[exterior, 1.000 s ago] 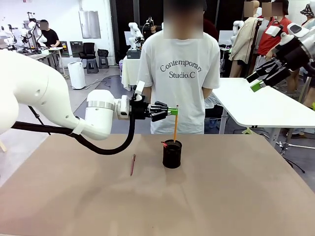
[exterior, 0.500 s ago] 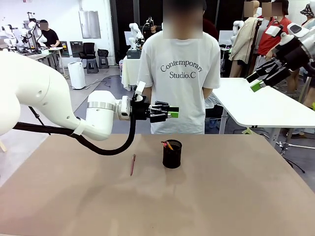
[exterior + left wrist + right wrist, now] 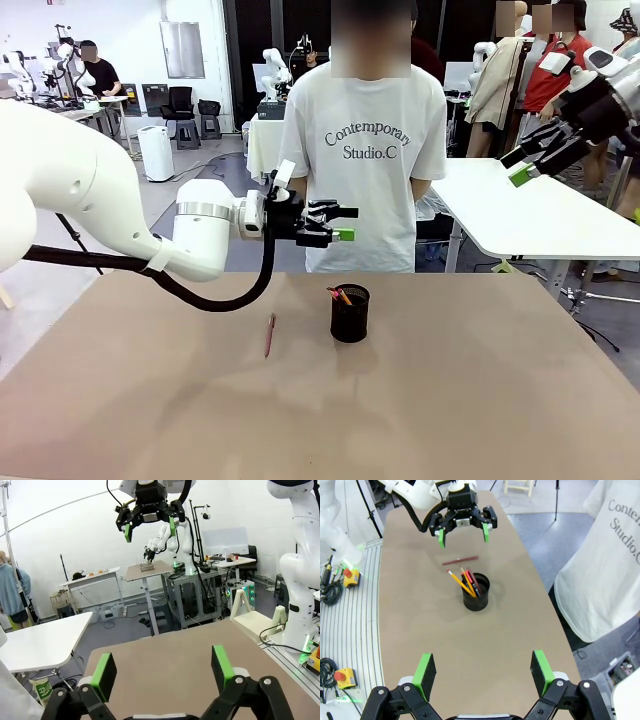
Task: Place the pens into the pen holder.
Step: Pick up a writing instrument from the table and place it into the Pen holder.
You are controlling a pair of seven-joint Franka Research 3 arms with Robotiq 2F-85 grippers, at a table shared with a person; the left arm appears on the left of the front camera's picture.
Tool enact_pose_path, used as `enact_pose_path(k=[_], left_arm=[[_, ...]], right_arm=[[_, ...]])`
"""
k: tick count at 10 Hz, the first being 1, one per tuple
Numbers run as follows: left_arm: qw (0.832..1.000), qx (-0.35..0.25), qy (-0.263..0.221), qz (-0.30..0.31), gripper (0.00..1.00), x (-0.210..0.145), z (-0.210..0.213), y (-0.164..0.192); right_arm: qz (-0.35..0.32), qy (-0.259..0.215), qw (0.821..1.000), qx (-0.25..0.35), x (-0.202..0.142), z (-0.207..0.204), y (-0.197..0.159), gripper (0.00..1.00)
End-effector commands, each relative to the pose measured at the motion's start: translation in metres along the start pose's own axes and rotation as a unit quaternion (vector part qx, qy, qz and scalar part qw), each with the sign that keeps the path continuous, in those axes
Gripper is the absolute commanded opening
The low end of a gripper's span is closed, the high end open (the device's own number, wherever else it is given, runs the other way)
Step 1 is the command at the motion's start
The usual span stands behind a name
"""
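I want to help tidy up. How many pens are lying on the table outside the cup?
1. The reddish-brown pen lies flat on the table, to the robot's left of the pen holder, not touching it. The other pens stand inside the holder.

Brown tabletop (image 3: 450,400), matt surface. At its far edge stands a person in a white T-shirt (image 3: 365,190) printed "Contemporary Studio.C". To the right, apart from the tabletop, is a white table (image 3: 530,215) with a rounded corner. Back left are a white cylindrical appliance (image 3: 156,152) on the floor and a black office chair (image 3: 181,104). Right wrist view: a yellow box with a red stop button (image 3: 350,577) on a ribbed grey base (image 3: 350,630) beside the tabletop.
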State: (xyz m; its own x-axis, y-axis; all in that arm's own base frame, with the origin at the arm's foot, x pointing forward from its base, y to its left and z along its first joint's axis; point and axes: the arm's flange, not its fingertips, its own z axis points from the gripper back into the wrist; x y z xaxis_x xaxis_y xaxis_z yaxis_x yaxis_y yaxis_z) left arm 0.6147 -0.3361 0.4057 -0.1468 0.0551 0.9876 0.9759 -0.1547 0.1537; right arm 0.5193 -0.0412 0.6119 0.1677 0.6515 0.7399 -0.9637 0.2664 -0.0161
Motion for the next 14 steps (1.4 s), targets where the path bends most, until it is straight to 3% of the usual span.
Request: enact_pose_path(k=[1, 2, 3, 7, 8, 9, 10, 14], left_arm=[[1.000, -0.002, 0.022, 0.015, 1.00, 0.005, 0.005, -0.006], [0.999, 0.024, 0.027, 0.033, 1.00, 0.007, 0.005, -0.004], [1.000, 0.001, 0.003, 0.003, 1.00, 0.001, 0.000, 0.000], [1.000, 0.006, 0.009, 0.012, 1.00, 0.001, -0.002, 0.000], [0.998, 0.023, 0.055, 0.025, 1.00, 0.023, 0.009, -0.007], [0.995, 0.060, 0.057, 0.046, 1.00, 0.041, 0.010, -0.020], [0.989, 0.092, 0.105, 0.046, 1.00, 0.059, 0.014, -0.027], [0.964, 0.156, 0.208, 0.063, 1.00, 0.155, 0.013, -0.064]], right_arm=[[-0.002, 0.000, 1.000, -0.001, 0.001, 0.001, 0.001, 1.00], [-0.002, 0.000, 1.000, -0.001, 0.001, 0.001, 0.001, 1.00], [-0.002, 0.000, 1.000, -0.001, 0.001, 0.001, 0.001, 1.00], [-0.002, 0.000, 1.000, -0.001, 0.001, 0.001, 0.001, 1.00], [-0.002, 0.000, 1.000, -0.001, 0.001, 0.001, 0.001, 1.00], [-0.002, 0.000, 1.000, -0.001, 0.001, 0.001, 0.001, 1.00], [-0.002, 0.000, 1.000, -0.001, 0.001, 0.001, 0.001, 1.00], [-0.002, 0.000, 1.000, -0.001, 0.001, 0.001, 0.001, 1.00]])
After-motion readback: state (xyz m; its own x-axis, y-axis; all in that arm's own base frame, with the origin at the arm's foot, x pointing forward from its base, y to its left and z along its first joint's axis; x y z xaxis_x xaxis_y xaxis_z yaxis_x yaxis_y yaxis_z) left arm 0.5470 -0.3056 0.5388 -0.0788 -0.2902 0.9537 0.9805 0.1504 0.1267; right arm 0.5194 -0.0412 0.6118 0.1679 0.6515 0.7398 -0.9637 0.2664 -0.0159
